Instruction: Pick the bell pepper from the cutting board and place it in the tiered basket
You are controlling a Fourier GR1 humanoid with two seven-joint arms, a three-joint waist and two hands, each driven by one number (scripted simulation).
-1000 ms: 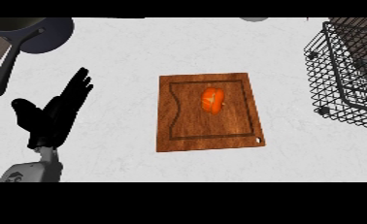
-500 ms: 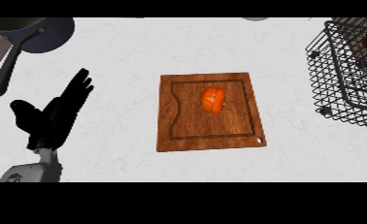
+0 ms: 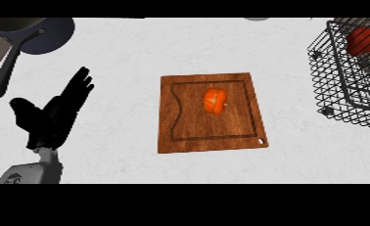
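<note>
A red pepper has come into view at the basket over the last second; the basket (image 3: 345, 71) sits slightly further into view at the right; the orange pepper (image 3: 215, 101) has not been moved. Pick-up of the red pepper is judged already done. The pepper, orange, glossy and lobed, lies on the board (image 3: 180, 137), a brown wooden slab with a routed groove. The basket is black wire mesh. The left hand (image 3: 54, 115) rests at the left, fingers straight and spread, holding nothing. The right hand is not seen.

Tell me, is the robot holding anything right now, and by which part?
A red pepper is held at the basket, by the right hand, out of view. The left hand is open, fingers straight, and the orange bell pepper lies untouched on the brown wooden cutting board.
</note>
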